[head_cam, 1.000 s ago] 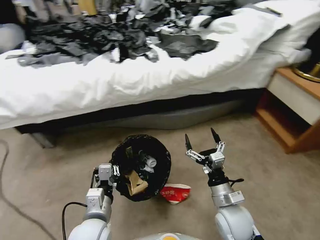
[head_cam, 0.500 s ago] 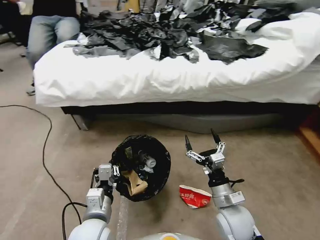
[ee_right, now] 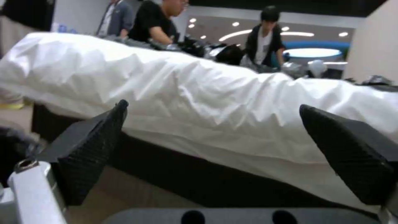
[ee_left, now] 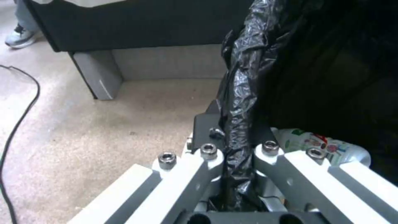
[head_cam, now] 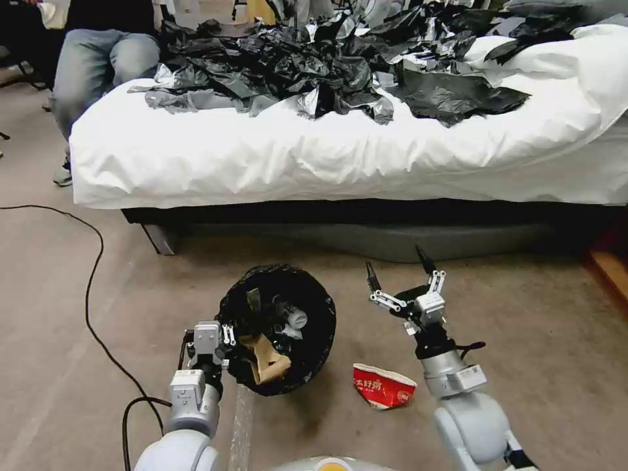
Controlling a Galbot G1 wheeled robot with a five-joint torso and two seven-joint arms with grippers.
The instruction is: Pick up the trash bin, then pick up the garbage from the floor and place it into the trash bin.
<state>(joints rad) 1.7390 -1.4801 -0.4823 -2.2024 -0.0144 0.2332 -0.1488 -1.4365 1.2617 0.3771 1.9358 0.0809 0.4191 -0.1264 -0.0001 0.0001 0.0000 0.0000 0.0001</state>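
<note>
The trash bin (head_cam: 288, 288), lined with a black bag, hangs tilted just above the carpet, its mouth facing me. Inside lie a brown paper bag (head_cam: 267, 358) and a small plastic bottle (head_cam: 294, 317). My left gripper (head_cam: 230, 340) is shut on the bin's near-left rim; the left wrist view shows the left gripper (ee_left: 236, 140) pinching the bag-covered rim (ee_left: 240, 102), with a labelled bottle (ee_left: 319, 144) inside. One piece of garbage, a red snack wrapper (head_cam: 383, 386), lies on the floor right of the bin. My right gripper (head_cam: 396, 261) stands open above and beyond the wrapper; the right gripper (ee_right: 213, 107) points at the bed.
A bed (head_cam: 327, 157) with a white sheet and a heap of black bags runs across the back. A black cable (head_cam: 91, 275) curls over the carpet at left. A seated person's legs (head_cam: 98, 65) are at the bed's far left corner. A wooden edge (head_cam: 608, 271) shows at right.
The whole view has swung left, bringing the bed's left end and the cable into sight. The bin stays in my left gripper. The right gripper has shifted slightly, still open.
</note>
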